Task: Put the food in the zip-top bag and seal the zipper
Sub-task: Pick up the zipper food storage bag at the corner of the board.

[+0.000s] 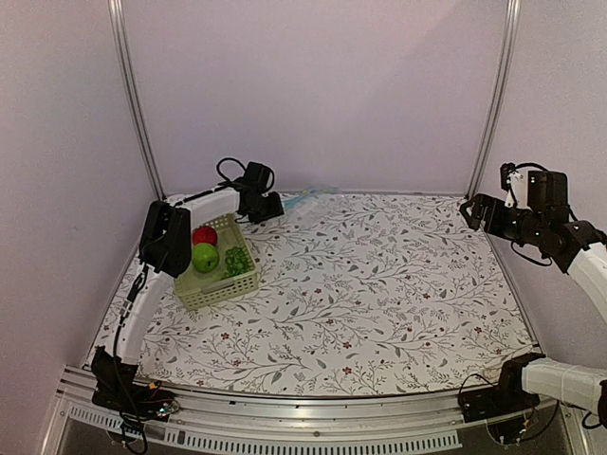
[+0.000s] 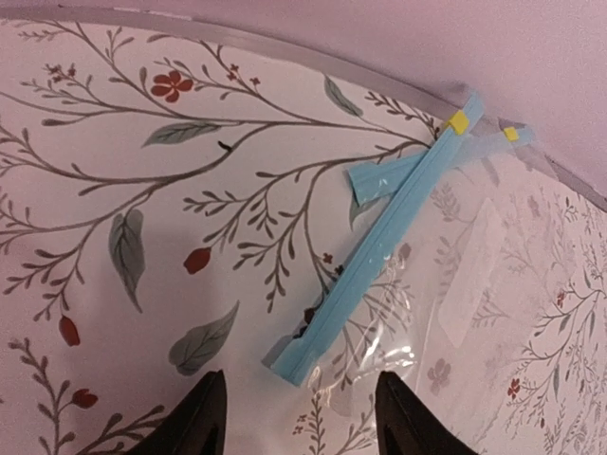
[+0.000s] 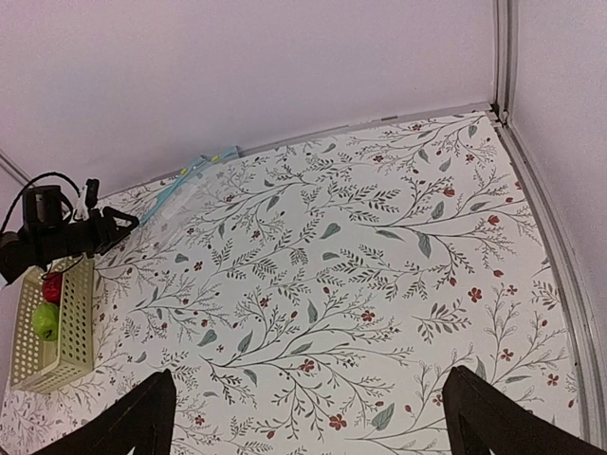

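My left gripper (image 2: 301, 403), jaws apart, hovers at the zip-top bag (image 2: 455, 284), flat at the counter's (image 1: 379, 284) far edge. Its zipper (image 2: 379, 251) runs diagonal, yellow-tabbed end toward the wall (image 2: 379, 38). My right gripper (image 3: 308, 398): jaws spread.

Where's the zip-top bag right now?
In the top view, the zip-top bag lies at the far edge of the table, left of centre, just past the left pincer.

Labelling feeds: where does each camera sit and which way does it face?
Top external: above, behind the bases, facing the table; both arms show.
Left wrist: over the zipper, facing down; left end effector fingers show.
Right wrist: at right, facing left; right end effector fingers show.
Shared: top and right wrist show the basket.
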`<state>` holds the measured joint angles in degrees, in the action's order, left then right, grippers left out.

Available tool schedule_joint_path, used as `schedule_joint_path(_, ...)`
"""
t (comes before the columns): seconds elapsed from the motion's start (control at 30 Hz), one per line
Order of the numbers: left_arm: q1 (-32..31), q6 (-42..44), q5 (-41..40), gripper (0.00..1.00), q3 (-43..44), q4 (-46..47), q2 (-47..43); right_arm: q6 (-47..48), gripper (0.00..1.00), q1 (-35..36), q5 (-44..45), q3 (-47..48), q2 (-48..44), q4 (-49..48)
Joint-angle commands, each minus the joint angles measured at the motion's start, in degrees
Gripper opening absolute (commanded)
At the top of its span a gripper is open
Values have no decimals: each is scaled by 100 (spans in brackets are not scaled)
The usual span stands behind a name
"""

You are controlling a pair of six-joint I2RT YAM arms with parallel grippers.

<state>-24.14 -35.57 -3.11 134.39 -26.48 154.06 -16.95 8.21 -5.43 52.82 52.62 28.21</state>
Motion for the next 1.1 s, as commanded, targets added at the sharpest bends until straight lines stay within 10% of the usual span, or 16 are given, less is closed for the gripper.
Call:
schedule_joint_path(0.0, 77, -453, 382, 51, 202, 244, 315, -34, 99, 18, -107, 115, 38, -7)
schedule_joint_path(0.3, 109, -818, 637, 43, 280, 429, 522, -31, 99, 23, -81, 156, 53, 9)
schedule_joint_path(0.73, 120, -969, 789, 0, -89, 613, 402, 4, 99, 28, -7, 159, 73, 44)
schedule_joint_path(1.07, 0, -784, 840, 0, -1564, 1442, -609, 16, 99, 23, 18, 150, 82, 47)
